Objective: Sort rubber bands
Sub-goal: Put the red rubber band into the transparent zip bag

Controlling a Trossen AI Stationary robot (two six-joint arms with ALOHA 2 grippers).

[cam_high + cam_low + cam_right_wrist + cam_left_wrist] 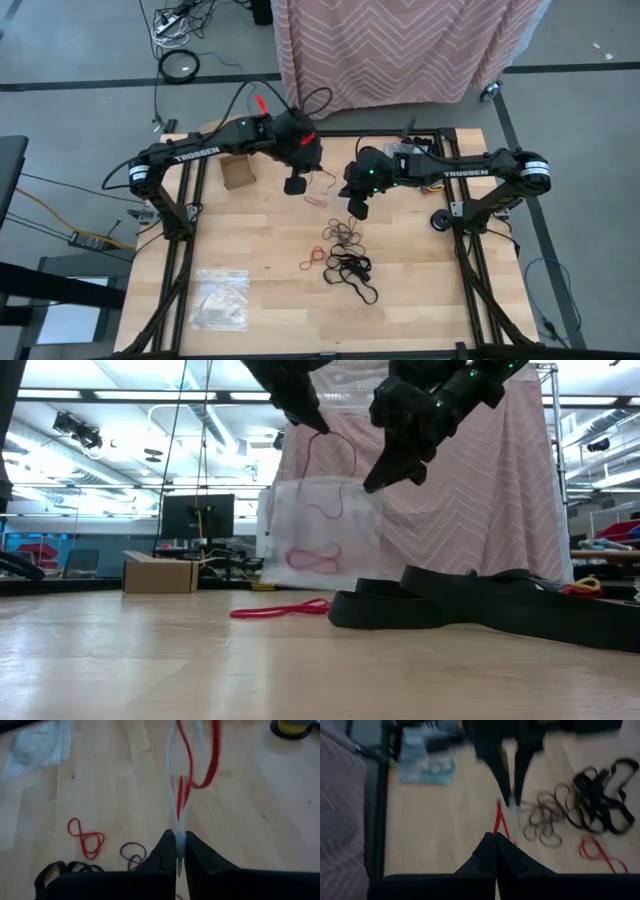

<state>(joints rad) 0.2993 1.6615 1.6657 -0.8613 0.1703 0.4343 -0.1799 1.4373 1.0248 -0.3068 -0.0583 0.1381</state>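
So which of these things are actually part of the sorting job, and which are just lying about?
Part of the job:
- red rubber band, held up by the left end effector
- clear bag, pinched by the right end effector
- rubber band pile

Lying about:
- cardboard box
- bag of spares

Bare wood runs wide midway along the table's (420, 310) left side and in the front right corner, easy passage for a gripper. The middle is cluttered: black rubber bands (352, 272) heaped with tan bands (345, 236) just behind. A clear plastic bag (221, 298) fills the front left corner (flat, low), and a cardboard box (238, 171) stands near the back left.
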